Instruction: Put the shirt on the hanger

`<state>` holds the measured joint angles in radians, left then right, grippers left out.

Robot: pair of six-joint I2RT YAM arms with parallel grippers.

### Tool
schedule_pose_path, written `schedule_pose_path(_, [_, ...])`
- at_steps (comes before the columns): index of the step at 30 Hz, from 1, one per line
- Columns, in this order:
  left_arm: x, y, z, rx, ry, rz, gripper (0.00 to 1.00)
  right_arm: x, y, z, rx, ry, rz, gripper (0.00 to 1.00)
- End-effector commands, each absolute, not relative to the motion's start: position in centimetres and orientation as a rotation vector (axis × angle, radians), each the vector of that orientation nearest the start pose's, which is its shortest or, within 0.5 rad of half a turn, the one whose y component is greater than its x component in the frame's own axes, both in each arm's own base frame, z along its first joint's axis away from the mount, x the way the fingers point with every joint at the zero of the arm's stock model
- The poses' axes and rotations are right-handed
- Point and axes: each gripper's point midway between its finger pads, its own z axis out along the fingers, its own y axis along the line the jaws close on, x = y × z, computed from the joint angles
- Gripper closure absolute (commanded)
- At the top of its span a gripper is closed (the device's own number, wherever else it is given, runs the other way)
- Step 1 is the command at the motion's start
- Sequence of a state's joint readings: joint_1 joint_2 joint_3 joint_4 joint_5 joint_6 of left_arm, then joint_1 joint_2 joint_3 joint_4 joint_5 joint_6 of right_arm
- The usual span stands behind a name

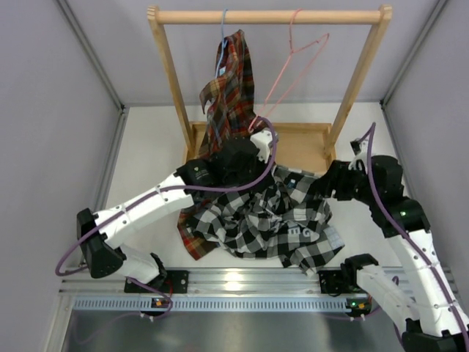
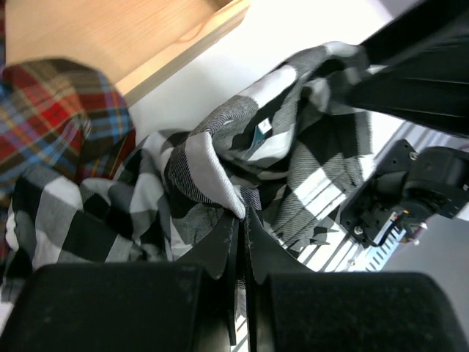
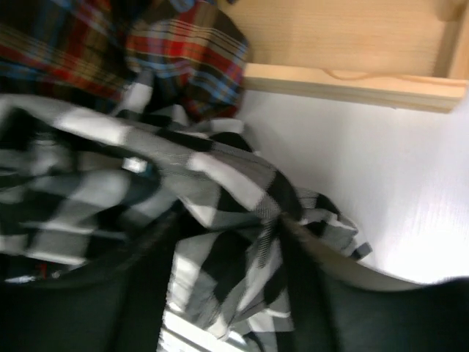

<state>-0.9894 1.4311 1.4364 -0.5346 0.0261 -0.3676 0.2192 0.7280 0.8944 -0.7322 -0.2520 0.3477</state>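
The black-and-white checked shirt [image 1: 271, 220] lies crumpled on the table in front of the rack. My left gripper [image 1: 253, 180] is near the middle of its back edge, shut on a raised fold of the shirt [image 2: 205, 154], with the cloth pinched at the tips [image 2: 242, 214]. My right gripper [image 1: 316, 187] is at the shirt's far right edge. Its jaws [image 3: 227, 242] stand open, and loose checked cloth [image 3: 220, 169] lies between the fingers [image 3: 322, 257]. The pink wire hanger [image 1: 297, 66] hangs bare on the wooden bar at the upper right, tilted.
A red tartan shirt [image 1: 231, 88] hangs from a light blue hanger on the same bar; its tail reaches the table beside the checked shirt. The wooden rack's base [image 1: 300, 143] stands just behind both grippers. Grey walls close in both sides.
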Motion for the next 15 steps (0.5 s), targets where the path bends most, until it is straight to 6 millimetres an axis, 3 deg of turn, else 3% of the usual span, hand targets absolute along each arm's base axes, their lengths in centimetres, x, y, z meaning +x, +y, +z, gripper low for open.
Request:
schedule_pose_path(1, [21.8,-34.7,26.6,0.575,2.165,-0.770,1.00,22.2,12.2,30.6,-0.086,1.954,0.717,0.40])
schedule_pose_path(2, [21.4,-34.6,25.7,0.568,2.182,-0.768,1.00,22.2,12.5,32.8,-0.099,1.911,0.740,0.36])
schedule_pose_path(4, [21.0,-34.2,26.0,0.516,2.162,-0.797,1.00,23.1,13.7,34.4,-0.105,1.900,0.810,0.32])
schedule_pose_path(5, [20.4,-34.0,24.3,0.518,2.178,-0.789,1.00,23.5,14.1,36.2,-0.113,1.861,0.836,0.29])
schedule_pose_path(7, [20.2,-33.9,25.7,0.461,2.102,-0.864,1.00,25.1,15.2,37.7,-0.098,1.841,0.879,0.17])
schedule_pose_path(8, [20.1,-33.7,25.7,0.438,2.084,-0.874,1.00,25.6,15.4,39.9,-0.093,1.797,0.864,0.11])
schedule_pose_path(10, [20.1,-33.4,25.0,0.404,2.051,-0.904,1.00,27.2,16.2,40.7,-0.066,1.804,0.806,0.06])
schedule_pose_path(11, [19.9,-33.1,25.5,0.395,2.025,-0.923,1.00,27.2,16.7,43.0,-0.083,1.758,0.805,0.05])
schedule_pose_path(13, [19.9,-32.8,24.6,0.387,2.026,-0.915,1.00,28.3,18.7,43.3,-0.109,1.787,0.776,0.03])
schedule_pose_path(14, [19.9,-32.8,24.6,0.382,2.022,-0.916,1.00,28.3,19.0,45.6,-0.112,1.743,0.761,0.03])
schedule_pose_path(15, [19.9,-32.7,24.5,0.380,2.019,-0.917,1.00,30.2,19.4,44.7,-0.100,1.778,0.679,0.03])
